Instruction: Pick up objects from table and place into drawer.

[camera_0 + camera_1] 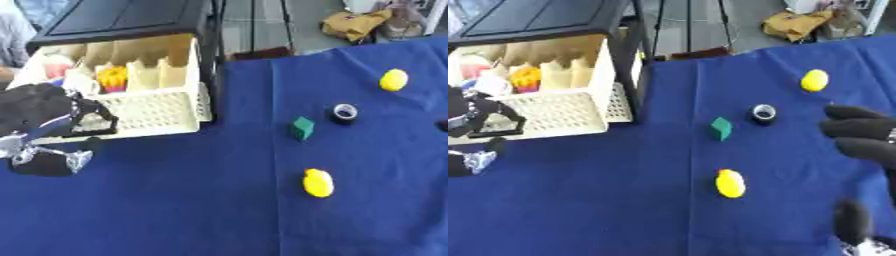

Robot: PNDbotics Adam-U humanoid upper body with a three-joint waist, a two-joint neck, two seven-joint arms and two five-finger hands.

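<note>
A cream lattice drawer [153,112] stands pulled out of a black-topped cabinet [131,17] at the left, with a yellow-orange item [112,77] and other small things inside. On the blue cloth lie a green cube [302,128], a black tape roll [345,113], and two yellow rounded objects, one far right [394,79] and one nearer me [318,183]. My left hand [44,112] hangs at the drawer's front left corner. My right hand [864,129] is open at the right edge, apart from the objects, its fingers pointing left toward the tape roll.
The blue table cloth [175,210] ends at the far edge behind the cabinet. Beyond it, a tan bag [354,22] lies on the floor. The drawer's front wall juts out over the cloth at the left.
</note>
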